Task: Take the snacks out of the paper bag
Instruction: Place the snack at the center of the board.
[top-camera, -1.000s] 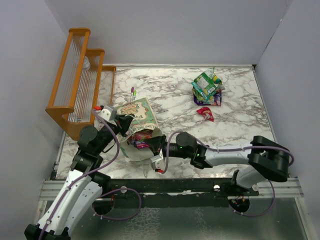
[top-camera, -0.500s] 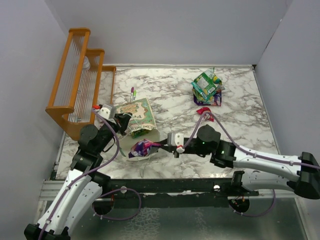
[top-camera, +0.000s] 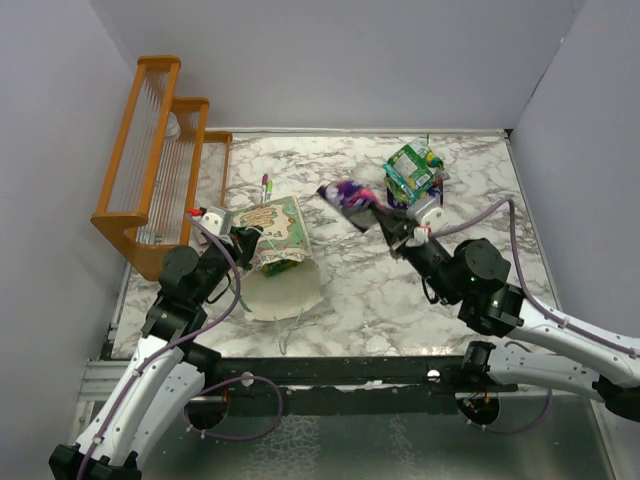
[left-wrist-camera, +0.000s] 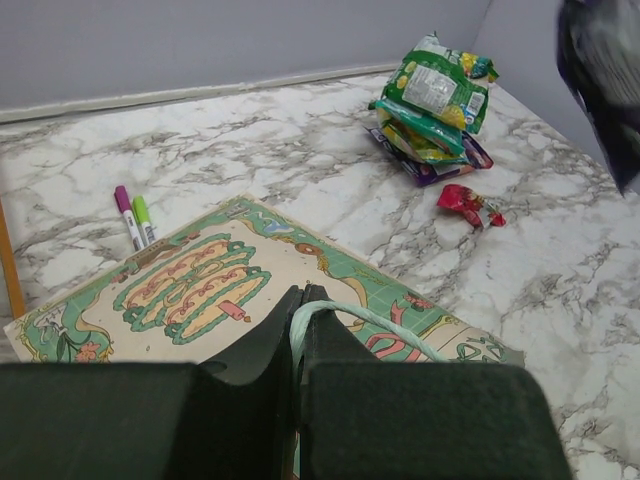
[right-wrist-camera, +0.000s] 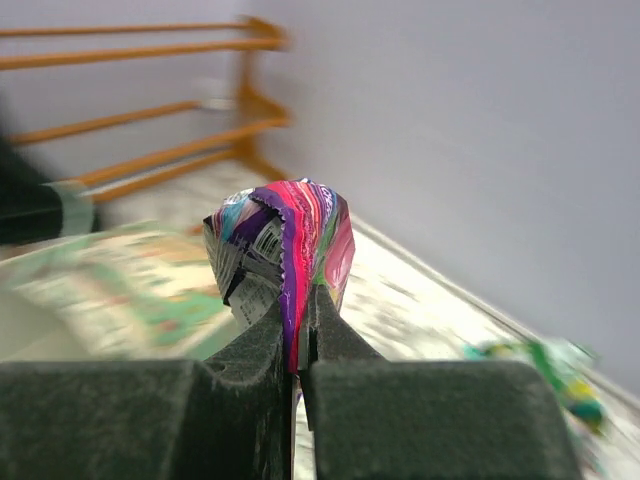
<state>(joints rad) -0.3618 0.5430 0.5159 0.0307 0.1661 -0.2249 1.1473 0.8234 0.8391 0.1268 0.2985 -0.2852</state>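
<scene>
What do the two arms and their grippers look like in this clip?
The left arm and right arm have pale grey links joined by rounded black joints, with a thin lilac cable looped along each and a white box at each wrist. The left gripper and right gripper have black, wedge-shaped fingers.

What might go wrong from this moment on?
1. The right gripper pinches the packet by one crumpled edge in mid-air; it may slip out before reaching the pile.
2. The left gripper grips only the thin handle of the bag; the bag may shift or its mouth sag shut.
3. A drop onto the loosely stacked pile might knock packets off.
</scene>
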